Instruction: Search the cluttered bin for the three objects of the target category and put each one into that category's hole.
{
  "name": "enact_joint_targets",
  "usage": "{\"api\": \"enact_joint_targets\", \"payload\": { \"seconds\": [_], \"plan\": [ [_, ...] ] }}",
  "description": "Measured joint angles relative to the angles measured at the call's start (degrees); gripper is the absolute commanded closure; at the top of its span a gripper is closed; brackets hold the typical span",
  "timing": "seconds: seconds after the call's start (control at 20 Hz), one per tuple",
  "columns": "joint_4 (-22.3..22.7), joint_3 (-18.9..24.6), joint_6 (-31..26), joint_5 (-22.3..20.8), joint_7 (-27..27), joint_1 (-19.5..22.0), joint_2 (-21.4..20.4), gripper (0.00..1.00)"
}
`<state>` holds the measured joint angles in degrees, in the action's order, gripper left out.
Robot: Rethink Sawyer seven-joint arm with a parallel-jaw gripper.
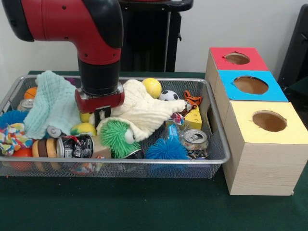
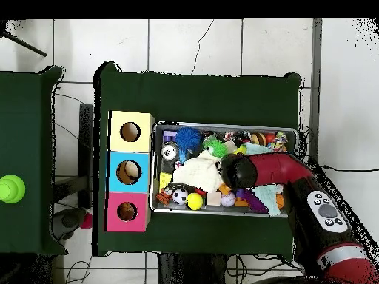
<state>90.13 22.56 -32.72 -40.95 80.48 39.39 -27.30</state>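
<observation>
The wire mesh bin [image 1: 144, 160] is full of clutter; it also shows in the overhead view [image 2: 222, 125]. My gripper [image 1: 100, 117] is lowered into the bin's left-middle, its tip down among the things. Yellow soft shapes [image 1: 83, 128] lie right beside and below it; I cannot tell whether they are the duck. The orange striped tiger [image 1: 192, 99] lies at the bin's far right corner, apart from the gripper. The red-topped box's hole [image 1: 237, 58] is the farthest of the three boxes; it also shows in the overhead view [image 2: 126, 211]. In the overhead view the arm [image 2: 240, 171] hides the gripper.
A cream cloth [image 1: 144, 108] and a mint cloth [image 1: 53, 103] flank the gripper. A green spiky ball [image 1: 114, 137], a blue spiky ball [image 1: 166, 150], cans [image 1: 195, 139], a yellow ball [image 1: 152, 87] and a soccer ball [image 1: 168, 95] lie around. Blue-topped [image 1: 250, 85] and yellow-topped [image 1: 269, 121] boxes stand nearer.
</observation>
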Motion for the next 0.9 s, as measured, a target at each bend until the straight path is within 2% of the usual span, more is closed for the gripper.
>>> {"api": "enact_joint_targets", "payload": {
  "seconds": [0.05,0.4,0.9],
  "plan": [
    [-0.12,1.11,-0.91,-0.28,-2.21,1.0,0.06,1.0],
    [-0.75,3.84,-3.8,-0.96,-8.64,3.68,0.54,1.0],
    [-1.85,6.07,-7.1,-0.99,-13.46,5.69,1.23,1.0]
  ]
}}
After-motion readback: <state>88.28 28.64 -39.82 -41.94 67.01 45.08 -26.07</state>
